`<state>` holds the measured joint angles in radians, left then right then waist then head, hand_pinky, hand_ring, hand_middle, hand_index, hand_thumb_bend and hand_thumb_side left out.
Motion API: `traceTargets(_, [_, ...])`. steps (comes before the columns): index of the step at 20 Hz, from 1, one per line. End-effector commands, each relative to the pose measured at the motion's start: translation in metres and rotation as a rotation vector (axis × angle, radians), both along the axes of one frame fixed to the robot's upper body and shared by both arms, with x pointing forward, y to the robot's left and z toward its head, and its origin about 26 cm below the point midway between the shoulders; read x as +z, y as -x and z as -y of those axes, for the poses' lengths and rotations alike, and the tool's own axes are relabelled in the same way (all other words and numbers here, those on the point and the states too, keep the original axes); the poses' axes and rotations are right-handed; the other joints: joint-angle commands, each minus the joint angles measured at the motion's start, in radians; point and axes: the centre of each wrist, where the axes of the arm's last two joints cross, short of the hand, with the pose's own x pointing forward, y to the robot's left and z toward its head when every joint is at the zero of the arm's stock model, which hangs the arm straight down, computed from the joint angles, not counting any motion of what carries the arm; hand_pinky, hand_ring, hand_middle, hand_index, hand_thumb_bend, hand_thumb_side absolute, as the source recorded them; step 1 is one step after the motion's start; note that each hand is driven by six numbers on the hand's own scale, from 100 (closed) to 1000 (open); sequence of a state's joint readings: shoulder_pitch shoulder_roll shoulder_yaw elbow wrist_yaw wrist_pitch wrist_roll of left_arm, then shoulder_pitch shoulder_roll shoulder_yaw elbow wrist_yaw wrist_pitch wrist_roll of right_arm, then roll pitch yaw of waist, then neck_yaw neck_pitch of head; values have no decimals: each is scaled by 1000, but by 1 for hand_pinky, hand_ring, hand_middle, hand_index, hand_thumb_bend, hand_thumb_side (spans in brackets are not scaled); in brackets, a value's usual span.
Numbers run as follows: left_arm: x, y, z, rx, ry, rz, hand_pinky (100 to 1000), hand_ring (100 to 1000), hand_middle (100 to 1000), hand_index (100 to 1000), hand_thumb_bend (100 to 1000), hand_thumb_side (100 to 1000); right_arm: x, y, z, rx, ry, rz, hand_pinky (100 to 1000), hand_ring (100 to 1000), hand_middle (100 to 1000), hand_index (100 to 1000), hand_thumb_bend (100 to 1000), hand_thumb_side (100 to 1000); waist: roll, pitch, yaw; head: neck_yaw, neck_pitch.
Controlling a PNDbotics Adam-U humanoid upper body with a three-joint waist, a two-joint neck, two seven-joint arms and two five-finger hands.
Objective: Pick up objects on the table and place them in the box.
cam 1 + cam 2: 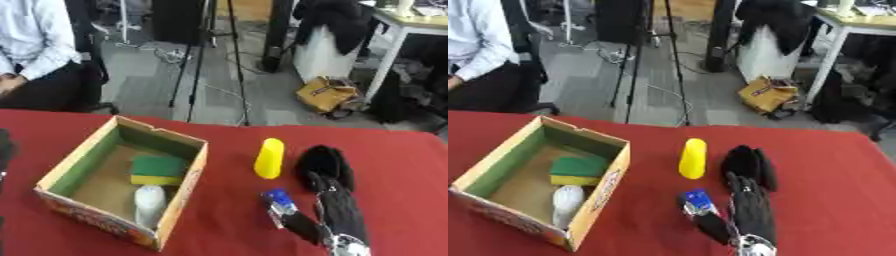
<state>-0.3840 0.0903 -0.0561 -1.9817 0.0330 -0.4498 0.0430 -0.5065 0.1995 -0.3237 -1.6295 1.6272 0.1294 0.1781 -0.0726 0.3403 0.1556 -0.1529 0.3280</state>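
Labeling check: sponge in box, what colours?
Green over yellow rectangular sponge, clearest in left eye view.

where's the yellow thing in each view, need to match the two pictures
Left eye view: the yellow object stands on the red table right of centre, between the box and the right hand.
Right eye view: it sits nearer the centre.
Shared landmark: the green and yellow sponge in the box.

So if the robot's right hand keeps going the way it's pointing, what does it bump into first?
The right hand points away from the robot, toward the table's far edge. A black furry object lies just ahead of its fingers there, so the hand would bump into that first. The yellow object sits beside it, to its left, probably out of line.
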Motion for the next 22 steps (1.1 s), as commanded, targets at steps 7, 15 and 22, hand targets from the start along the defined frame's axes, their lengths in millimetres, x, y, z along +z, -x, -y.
traceTargets(7, [8,3,3,-16,4,29,972,922,919,844,100,888,-3,-4,-2,24,38,0,1000,1000,908,1000,794,1000,5,-3,10,0,-31])
traceTargets(15, [8,2,3,-19,2,32,974,921,920,843,100,890,-7,-7,4,9,65,19,1000,1000,904,1000,795,1000,6,8,21,-8,-39])
traceTargets(22, [9,2,4,-20,-1,33,977,922,920,843,100,890,-10,-10,7,3,71,21,1000,1000,902,1000,798,1000,8,17,23,-10,-43])
